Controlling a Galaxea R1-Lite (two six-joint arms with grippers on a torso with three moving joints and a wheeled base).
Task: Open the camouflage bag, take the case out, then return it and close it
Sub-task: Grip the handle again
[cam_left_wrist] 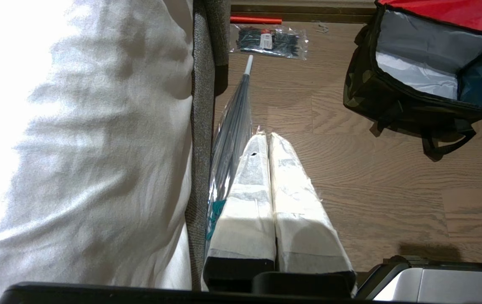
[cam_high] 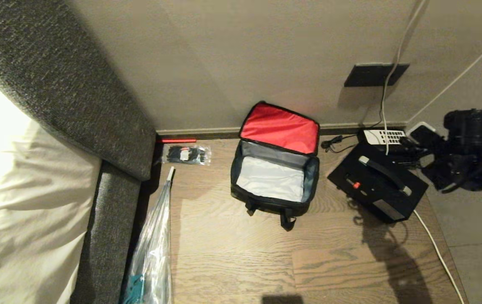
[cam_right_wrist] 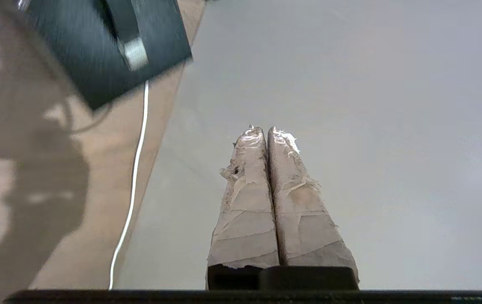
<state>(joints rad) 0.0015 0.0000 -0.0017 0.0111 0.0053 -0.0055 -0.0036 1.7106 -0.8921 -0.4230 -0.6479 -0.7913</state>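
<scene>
Fingers (cam_right_wrist: 245,198) of the right gripper (cam_right_wrist: 267,131) are pressing together on nothing in front of the grey wall, the case (cam_high: 377,185) lying at three o'clock of the camouflage bag (cam_high: 274,169) — bag gaping, red lid raised — left gripper (cam_left_wrist: 267,137) also pinched shut.

light: warm, dim | glare: bedding (cam_high: 21,177) blown out (left) | blur: case (cam_right_wrist: 105,46) | shadows: floor

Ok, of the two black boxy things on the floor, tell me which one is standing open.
The camouflage bag, in the middle of the wood floor: its lid is flipped back showing red lining and an empty pale interior. The case to its right lies closed, handle on top.
</scene>
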